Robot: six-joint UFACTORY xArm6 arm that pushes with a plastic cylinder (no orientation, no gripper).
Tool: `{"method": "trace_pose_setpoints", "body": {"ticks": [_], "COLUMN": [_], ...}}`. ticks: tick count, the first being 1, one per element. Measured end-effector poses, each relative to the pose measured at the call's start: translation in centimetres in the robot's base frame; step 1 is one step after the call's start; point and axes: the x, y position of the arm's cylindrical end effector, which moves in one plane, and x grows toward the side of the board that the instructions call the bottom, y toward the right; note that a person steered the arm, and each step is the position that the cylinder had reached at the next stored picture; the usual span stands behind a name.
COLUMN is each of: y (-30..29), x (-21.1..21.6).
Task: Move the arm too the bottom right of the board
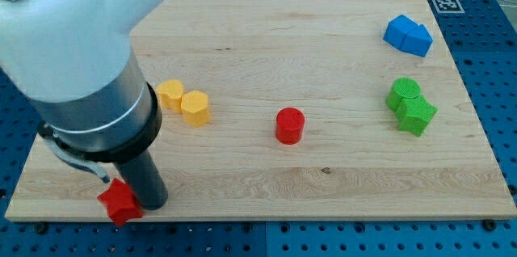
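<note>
Sitting at table (242,184) bottom-left corner, my tip (152,205) touching red star-shaped block (119,201). No fingers showing, rod only. Target bottom-right corner lying far toward view's right; red cylinder (290,125) standing well above that straight path.

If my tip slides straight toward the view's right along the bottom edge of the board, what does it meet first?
Probably nothing: from my tip, beside the red star block, the bottom strip of the board looks free. The red cylinder sits higher up.
</note>
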Motion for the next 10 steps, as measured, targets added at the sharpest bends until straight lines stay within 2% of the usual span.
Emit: {"method": "trace_pose_setpoints", "body": {"ticks": [3,4,6,9,10], "y": [-0.2,-0.6,-4.9,-15.8,-17.4], "x": [-3.3,-6.2,-9.8,-8.6,-5.0]}}
